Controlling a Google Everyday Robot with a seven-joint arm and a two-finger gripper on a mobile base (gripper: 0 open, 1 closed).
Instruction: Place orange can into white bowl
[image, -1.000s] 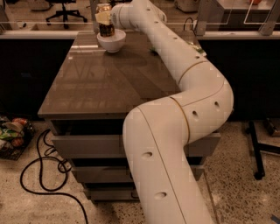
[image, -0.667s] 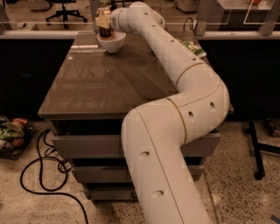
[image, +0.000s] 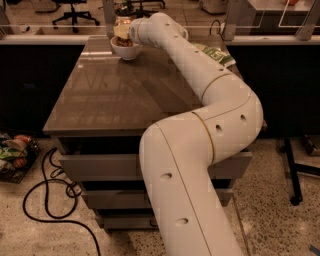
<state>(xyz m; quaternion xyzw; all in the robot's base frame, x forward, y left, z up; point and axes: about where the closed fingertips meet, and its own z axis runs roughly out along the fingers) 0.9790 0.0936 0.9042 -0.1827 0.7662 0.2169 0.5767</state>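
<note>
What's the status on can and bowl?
Gripper directly over white bowl, far end of table. Orange can at the gripper, above the bowl. Green snack bag off aside, nothing blocking.

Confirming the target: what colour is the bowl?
The bowl is white, camera view; gripper above it.

Brown table (image: 125, 95) with drawers (image: 100, 167) stands on speckled floor (image: 280, 210); office chair (image: 75, 15) beyond.

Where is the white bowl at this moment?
In the camera view, the white bowl stands near the far edge of the table, toward the picture's left, directly below the gripper.
</note>
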